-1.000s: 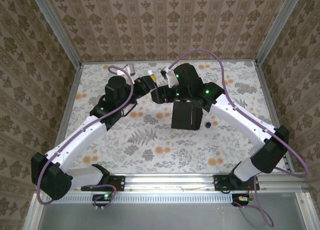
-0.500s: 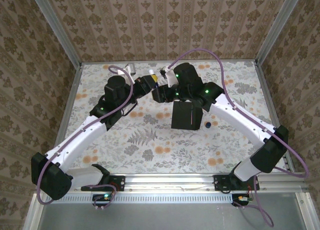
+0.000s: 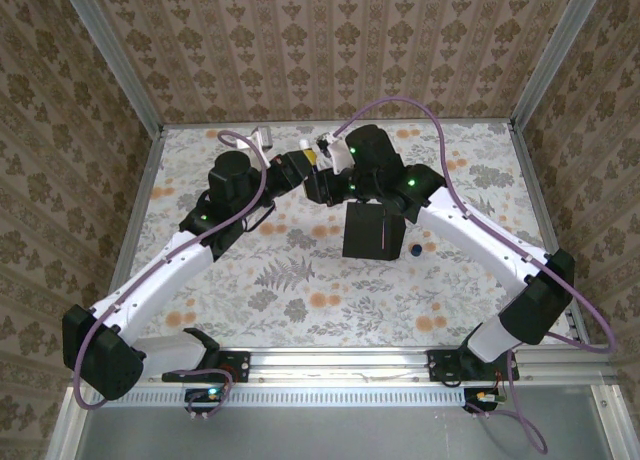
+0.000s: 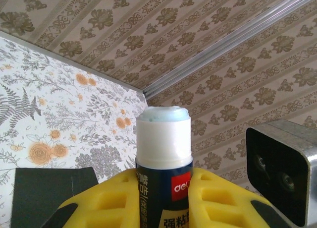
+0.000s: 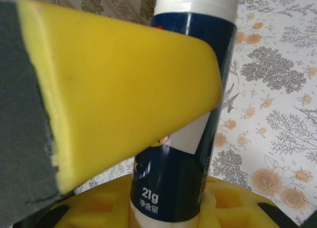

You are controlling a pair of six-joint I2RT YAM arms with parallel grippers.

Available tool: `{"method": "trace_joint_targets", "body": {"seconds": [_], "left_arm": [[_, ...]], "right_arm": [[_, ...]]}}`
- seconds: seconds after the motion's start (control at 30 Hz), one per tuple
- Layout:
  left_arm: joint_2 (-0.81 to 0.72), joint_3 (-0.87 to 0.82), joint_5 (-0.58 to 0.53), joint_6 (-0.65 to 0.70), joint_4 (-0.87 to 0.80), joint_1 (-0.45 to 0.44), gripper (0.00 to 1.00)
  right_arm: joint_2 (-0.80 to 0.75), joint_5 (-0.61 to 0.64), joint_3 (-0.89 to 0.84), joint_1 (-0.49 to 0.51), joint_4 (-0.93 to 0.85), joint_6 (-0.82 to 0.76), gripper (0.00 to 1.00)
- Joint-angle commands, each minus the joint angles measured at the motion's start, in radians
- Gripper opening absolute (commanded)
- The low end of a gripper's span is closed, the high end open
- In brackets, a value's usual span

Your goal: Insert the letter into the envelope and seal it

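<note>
Step in hand, as judged: sealing prep, working the glue, not insertion.

- Envelope (image 3: 372, 232) lies flat near the table (image 3: 300, 300) centre, a touch toward 3 o'clock, with nothing gripping it. The letter's position can't be confirmed; it is probably already inside.
- A small blue cap (image 3: 416, 249) sits just beside the envelope's near corner, at its 4 o'clock.
- At the envelope's 11 o'clock both claws meet, raised, on one glue stick (image 4: 163, 134).
- Left gripper (image 4: 164, 186) is narrow and clamped on the stick's mid-body. The stick is uncapped, with pale glue showing at the tip.
- Right gripper (image 5: 166, 203) is narrow around the stick's base, pads apparently touching it.
- A grey object (image 3: 262, 136) shows near the table's far edge, at 11 o'clock; it is the left wrist camera.

Next move likely calls for one claw to hold the stick steady while the other twists the base or takes it over. After that the glue tip goes down to the flap at 3 o'clock.
</note>
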Motion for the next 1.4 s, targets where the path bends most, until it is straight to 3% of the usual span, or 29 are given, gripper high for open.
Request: {"method": "trace_joint_targets", "body": {"seconds": [0.0,0.17,0.4,0.53,0.63,0.83,1.07,1.2,1.3,1.37], "left_arm": [[-0.012,0.003,0.068,0.017,0.067,-0.005,0.00],[-0.018,0.001,0.136,0.039,0.133,0.006,0.00],[0.004,-0.010,0.276,0.019,0.318,0.007,0.00],[0.035,-0.001,0.370,-0.014,0.432,0.003,0.00],[0.058,0.000,0.434,-0.051,0.533,0.001,0.00],[0.083,0.031,0.526,-0.040,0.561,-0.009,0.00],[0.092,0.034,0.532,-0.048,0.580,-0.009,0.00],[0.082,0.013,0.477,-0.047,0.574,0.006,0.00],[0.074,0.004,0.427,-0.038,0.561,0.027,0.00],[0.072,0.000,0.371,-0.026,0.538,0.046,0.00]], "right_arm": [[-0.043,-0.078,-0.013,-0.035,0.099,0.030,0.22],[-0.105,-0.262,-0.095,-0.108,0.258,0.124,0.22],[-0.150,-0.582,-0.213,-0.239,0.632,0.404,0.23],[-0.188,-0.671,-0.215,-0.261,0.745,0.483,0.24],[-0.200,-0.716,-0.191,-0.263,0.759,0.497,0.26],[-0.214,-0.783,-0.152,-0.265,0.741,0.497,0.26],[-0.221,-0.769,-0.146,-0.268,0.673,0.459,0.27],[-0.242,-0.723,-0.148,-0.283,0.576,0.397,0.40],[-0.273,-0.682,-0.182,-0.301,0.552,0.380,0.69],[-0.297,-0.655,-0.232,-0.316,0.567,0.395,0.78]]}}
